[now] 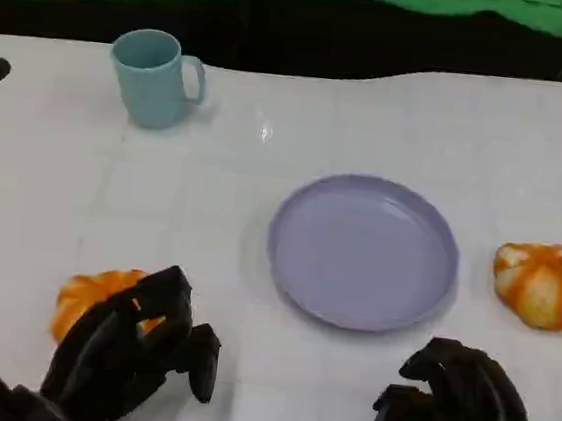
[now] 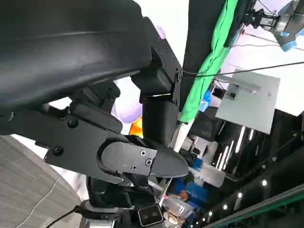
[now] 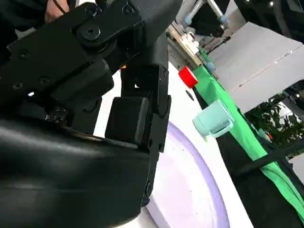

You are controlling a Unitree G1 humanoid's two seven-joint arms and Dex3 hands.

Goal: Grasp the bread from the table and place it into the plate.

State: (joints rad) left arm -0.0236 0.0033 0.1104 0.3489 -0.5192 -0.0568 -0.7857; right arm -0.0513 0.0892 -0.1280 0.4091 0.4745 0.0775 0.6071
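Left hand (image 1: 130, 351), near left corner of the table (image 1: 211, 203): fingers curled downward over the near bun (image 1: 90, 301), arched like a cage, with no visible pinch on it. Whether any fingertip touches the crust cannot be told; the hand is judged to hold nothing, fingers curled closed.

Right hand (image 1: 462, 401), near right: fingers curled in toward the palm, nothing between them, hovering beside the near rim of the plate (image 1: 362, 251).

Risks, as judged from this pose. The left hand covers only the right, near part of the bun, so a grasp from here may catch one edge and push the round loaf away to the left rather than enclose it. The bun looks domed and smooth, so a shallow grip could let it roll out during the lift. A carry to the right passes close to the plate rim; a low path could knock or tilt the plate.

Position of the task's thing. The near bun lies on the table just left of and partly beneath the left hand, well to the left of the plate. A second bun (image 1: 547, 285) lies on the table at the right edge, just right of the plate and beyond the right hand, apart from it. The plate sits between the two, bare. A mug (image 1: 154, 79) stands far left, clear of both hands.
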